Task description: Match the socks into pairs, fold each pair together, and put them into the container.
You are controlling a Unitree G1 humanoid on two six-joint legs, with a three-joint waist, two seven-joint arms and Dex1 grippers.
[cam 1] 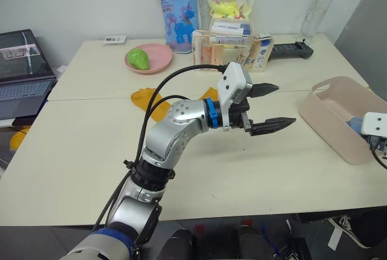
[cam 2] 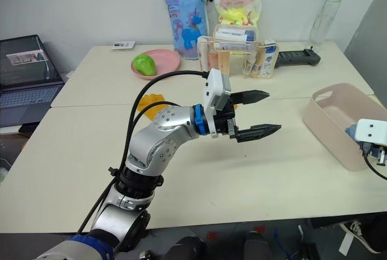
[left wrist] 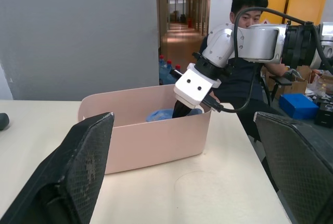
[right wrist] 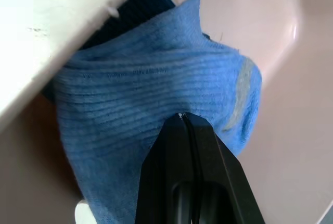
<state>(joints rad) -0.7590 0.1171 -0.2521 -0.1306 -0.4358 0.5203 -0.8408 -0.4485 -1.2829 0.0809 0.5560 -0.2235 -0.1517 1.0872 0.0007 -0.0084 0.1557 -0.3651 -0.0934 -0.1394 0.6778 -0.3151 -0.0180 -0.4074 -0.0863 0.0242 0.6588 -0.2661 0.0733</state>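
On the table (cam 1: 91, 163): container (cam 1: 329, 118) at the right edge, light blue socks (right wrist: 156, 99) inside over a navy sock (right wrist: 140, 2); yellow socks (cam 1: 148, 100) left of centre, behind the left arm; plate (cam 1: 158, 60) farther back; organizer (cam 1: 233, 48) right of it.

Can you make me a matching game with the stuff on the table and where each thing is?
Things:
1. light blue sock
2. yellow socks
3. green thing
4. left pincer

Places or states:
A. on the round pink plate
B. inside the pink bin
C. open, above the table, holding nothing
D. flat on the table behind the left arm

Pairs: 1-B, 2-D, 3-A, 4-C
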